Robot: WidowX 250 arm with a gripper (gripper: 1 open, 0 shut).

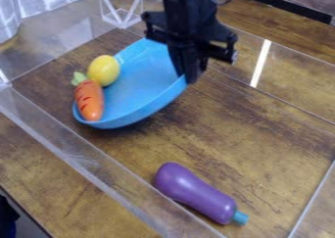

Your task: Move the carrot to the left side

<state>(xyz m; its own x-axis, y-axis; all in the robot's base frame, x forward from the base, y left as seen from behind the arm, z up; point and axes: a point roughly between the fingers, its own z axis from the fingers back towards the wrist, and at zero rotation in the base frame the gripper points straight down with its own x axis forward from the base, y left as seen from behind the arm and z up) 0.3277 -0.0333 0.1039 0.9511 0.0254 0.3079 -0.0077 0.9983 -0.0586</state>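
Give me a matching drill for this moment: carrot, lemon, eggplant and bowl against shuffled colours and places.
Things:
1 carrot
2 lemon
3 eggplant
4 bowl

Descriptions:
A purple, lying on the table outside the bowl
B blue, tilted, rim pinched by the hand
C orange, at the bowl's left edge
D yellow, in the bowl

Pairs: 1-C, 2-D, 3-A, 4-B
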